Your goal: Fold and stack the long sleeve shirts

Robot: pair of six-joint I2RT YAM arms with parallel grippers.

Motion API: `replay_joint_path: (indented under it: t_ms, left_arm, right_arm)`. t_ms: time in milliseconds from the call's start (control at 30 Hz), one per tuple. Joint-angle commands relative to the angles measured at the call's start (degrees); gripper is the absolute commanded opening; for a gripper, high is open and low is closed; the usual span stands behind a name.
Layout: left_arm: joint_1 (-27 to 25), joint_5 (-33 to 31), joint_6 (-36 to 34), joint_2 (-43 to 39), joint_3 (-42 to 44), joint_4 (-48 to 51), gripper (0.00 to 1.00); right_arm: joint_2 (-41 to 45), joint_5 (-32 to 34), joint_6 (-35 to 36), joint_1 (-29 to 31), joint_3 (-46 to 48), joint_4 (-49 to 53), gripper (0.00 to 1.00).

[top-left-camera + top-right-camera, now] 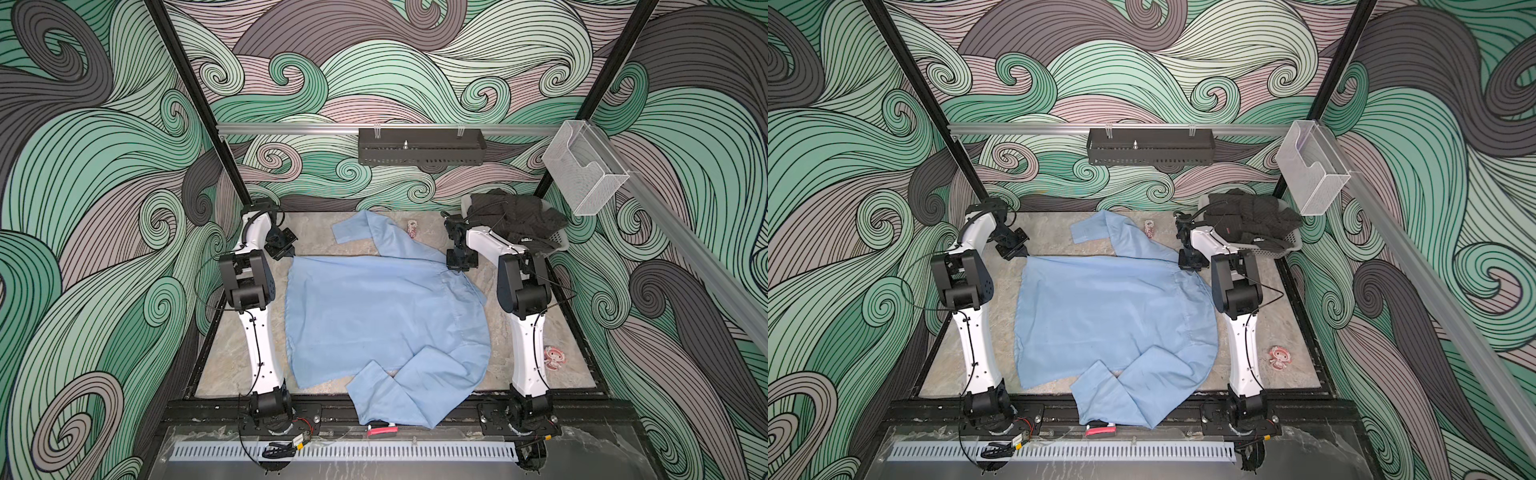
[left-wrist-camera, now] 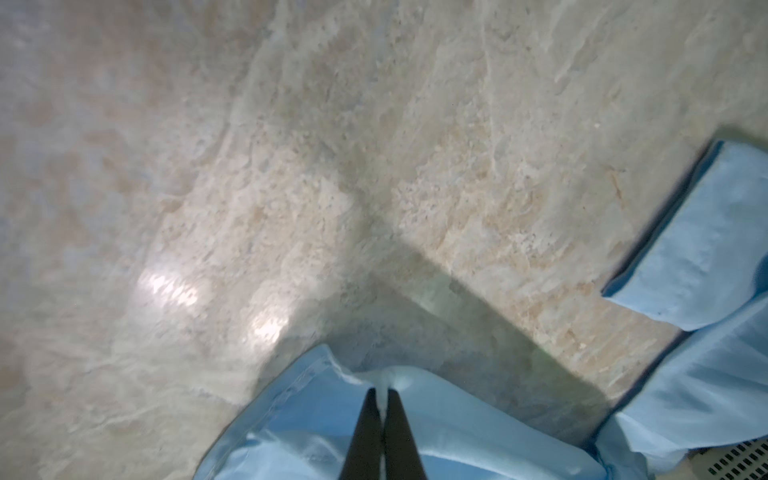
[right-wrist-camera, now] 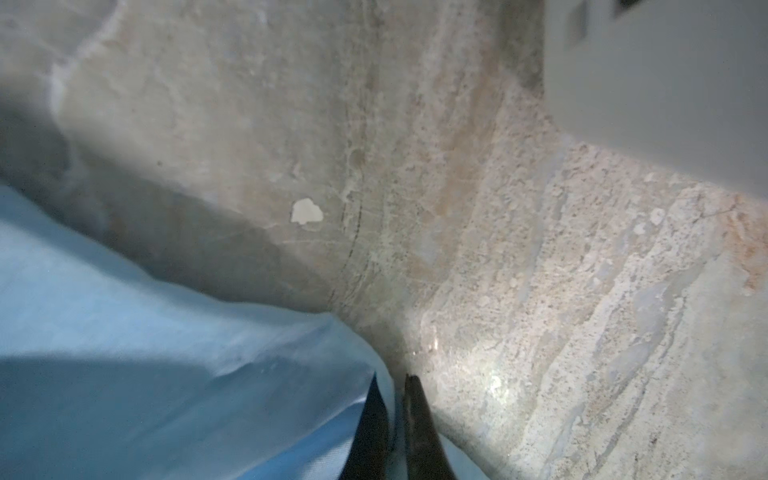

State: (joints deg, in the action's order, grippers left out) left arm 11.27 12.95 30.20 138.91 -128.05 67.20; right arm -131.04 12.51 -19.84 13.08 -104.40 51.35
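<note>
The light-blue shirt (image 1: pixel 386 316) lies spread across the table (image 1: pixel 316 241), one sleeve angled to the far side, the other trailing over the near edge. The left gripper (image 2: pixel 382 399) is pinched tight on the far hem corner. The right gripper (image 3: pixel 395 384), at the far shoulder, has its jaws a sliver apart around the cloth edge, and I can't tell if it truly bites. This looks like straightening before any fold: both should lay that far edge flat and let go
</note>
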Motion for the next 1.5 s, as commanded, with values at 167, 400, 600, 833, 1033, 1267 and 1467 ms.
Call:
replay_joint_path:
  t_ms: [167, 400, 600, 833, 1033, 1267, 1467]
  left_arm:
    - [-0.28, -1.68, -0.39, -7.61, 0.63, 4.79, 0.53]
    - [-0.84, 1.48, 0.56, -24.35, 25.32, -3.36, 0.55]
    - [-0.28, -2.67, 1.11, -24.0, 35.51, -4.99, 0.52]
    - [-0.67, 0.74, 1.4, -21.35, 42.43, -5.6, 0.25]
    - [1.43, -6.13, 0.86, -15.64, 43.06, -2.92, 0.19]
    - [5.33, -14.8, 0.46, -11.25, 35.81, 2.49, 0.18]
    - [4.6, -7.71, -2.12, -16.98, 35.13, 0.48, 0.4]
  right_arm:
    - [7.47, -3.9, 0.11, 0.34, 0.35, -0.34, 0.55]
    - [15.52, -7.8, -0.99, 1.75, 8.6, -0.83, 0.62]
    - [17.86, -9.29, -0.97, 2.19, 15.54, -2.52, 0.6]
    - [18.02, -10.39, -1.25, 1.91, 23.21, -5.34, 0.42]
    - [17.37, -9.89, -2.65, -0.02, 27.25, -6.78, 0.3]
    - [15.18, -8.89, -3.63, -2.16, 28.37, -6.73, 0.28]
    - [16.55, -10.54, -3.06, -1.98, 28.64, -7.15, 0.27]
